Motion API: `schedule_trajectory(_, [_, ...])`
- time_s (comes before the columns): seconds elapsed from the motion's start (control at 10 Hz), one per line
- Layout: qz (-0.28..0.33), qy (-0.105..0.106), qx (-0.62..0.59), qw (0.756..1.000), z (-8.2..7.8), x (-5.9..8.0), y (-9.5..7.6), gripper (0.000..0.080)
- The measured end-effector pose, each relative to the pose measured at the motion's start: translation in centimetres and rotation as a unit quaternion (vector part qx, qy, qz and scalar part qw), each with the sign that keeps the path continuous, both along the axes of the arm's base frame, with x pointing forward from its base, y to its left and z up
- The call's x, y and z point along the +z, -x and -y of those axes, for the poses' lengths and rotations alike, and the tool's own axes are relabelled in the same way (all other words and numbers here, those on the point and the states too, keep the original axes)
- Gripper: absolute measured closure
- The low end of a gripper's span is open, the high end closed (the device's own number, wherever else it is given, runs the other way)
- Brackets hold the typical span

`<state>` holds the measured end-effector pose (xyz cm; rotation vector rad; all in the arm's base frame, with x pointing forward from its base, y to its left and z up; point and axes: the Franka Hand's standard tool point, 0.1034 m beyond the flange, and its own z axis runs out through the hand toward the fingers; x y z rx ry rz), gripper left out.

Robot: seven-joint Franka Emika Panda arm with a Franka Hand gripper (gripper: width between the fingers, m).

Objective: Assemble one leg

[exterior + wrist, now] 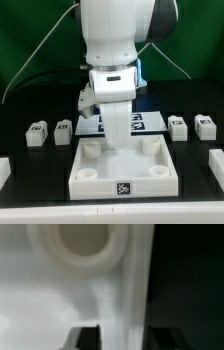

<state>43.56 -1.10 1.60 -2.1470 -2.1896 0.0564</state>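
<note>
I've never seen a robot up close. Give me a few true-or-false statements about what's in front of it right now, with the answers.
1. Four small white legs lie loose, two on each side of the arm. True.
2. The gripper is lifting a leg into the air. False: it is low at the rear wall of the tray, with its fingers either side of that wall and no leg in it.
3. The tray carries a marker tag on the wall nearest the exterior camera. True.
4. The marker board lies nearer the camera than the tray. False: it lies behind the tray.
</note>
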Motion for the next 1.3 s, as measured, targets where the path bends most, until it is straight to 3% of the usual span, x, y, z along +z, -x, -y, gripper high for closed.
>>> schedule_trajectory(0.1, [0.0,0.0,0.0,1.0,0.0,0.0,0.0,0.0744])
schedule_trajectory(0.9, [0.002,0.0,-0.001,1.0,0.0,0.0,-0.1,0.0742])
schedule_trajectory(1.3, [0.02,-0.013,-0.003,1.0,-3.9,0.2,-3.4,0.0742])
